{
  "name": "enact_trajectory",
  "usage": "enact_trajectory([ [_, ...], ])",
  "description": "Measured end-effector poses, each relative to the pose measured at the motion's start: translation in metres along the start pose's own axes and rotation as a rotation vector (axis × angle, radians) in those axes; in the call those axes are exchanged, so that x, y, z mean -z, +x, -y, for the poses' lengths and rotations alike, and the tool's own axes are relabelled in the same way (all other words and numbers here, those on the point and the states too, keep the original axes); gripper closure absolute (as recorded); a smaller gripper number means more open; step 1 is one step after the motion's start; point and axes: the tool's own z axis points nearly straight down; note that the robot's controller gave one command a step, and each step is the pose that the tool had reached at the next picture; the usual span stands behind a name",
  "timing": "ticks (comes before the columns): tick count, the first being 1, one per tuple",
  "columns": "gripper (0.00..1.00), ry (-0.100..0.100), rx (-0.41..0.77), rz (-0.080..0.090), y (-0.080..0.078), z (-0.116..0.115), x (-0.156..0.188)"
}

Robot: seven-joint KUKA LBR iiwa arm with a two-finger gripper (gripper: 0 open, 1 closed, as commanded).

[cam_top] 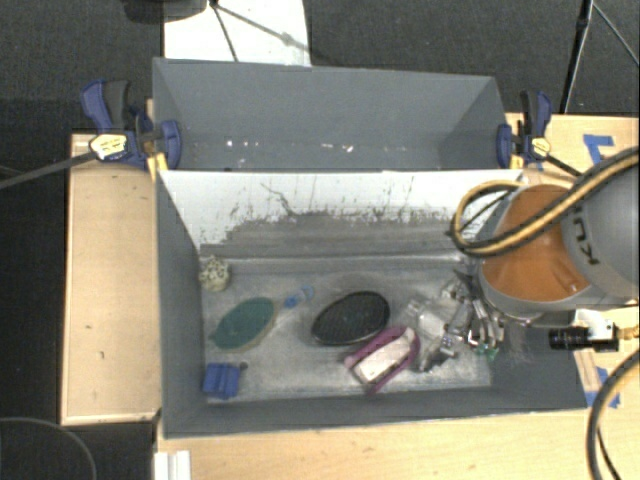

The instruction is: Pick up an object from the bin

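Approach step: jaws low in the bin [320, 218], purple-and-white object [383, 358] just beside them; their spread cannot be told. Next, probably: centre over it, close.

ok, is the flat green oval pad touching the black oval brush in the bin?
Apart. The camera view shows bare grey bin floor between the flat green oval pad and the black oval brush.
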Motion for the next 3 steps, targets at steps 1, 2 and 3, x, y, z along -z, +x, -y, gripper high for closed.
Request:
enact_trajectory([
  [1, 0.0, 0.001, 0.012, -0.001, -0.0011, -0.0001, 0.0004],
  [2, 0.0, 0.001, 0.022, 0.0, -0.002, -0.0003, 0.0007],
  [3, 1.0, 0.0, 0.023, 0.005, -0.0039, -0.0005, 0.0023],
])
